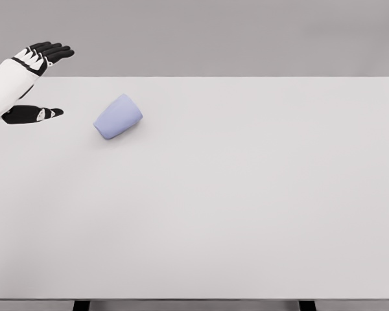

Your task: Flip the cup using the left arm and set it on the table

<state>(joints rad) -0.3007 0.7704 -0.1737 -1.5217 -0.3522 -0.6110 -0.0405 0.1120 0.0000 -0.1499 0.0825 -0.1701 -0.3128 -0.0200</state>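
Big white worktop (246, 207) is filling pretty much the whole view, with a plain grey wall (214, 35) sitting behind it. Two dark legs (82, 305) are peeking out under its front edge.

The scene is lit brightly and evenly by soft, diffuse light; no single source can be identified. The table (246, 207) is rendered near white with low contrast against the grey backdrop. Only a faint shadow is cast under the cup (117, 116). No glare, blur or edge distortion is seen; focus is sharp throughout.
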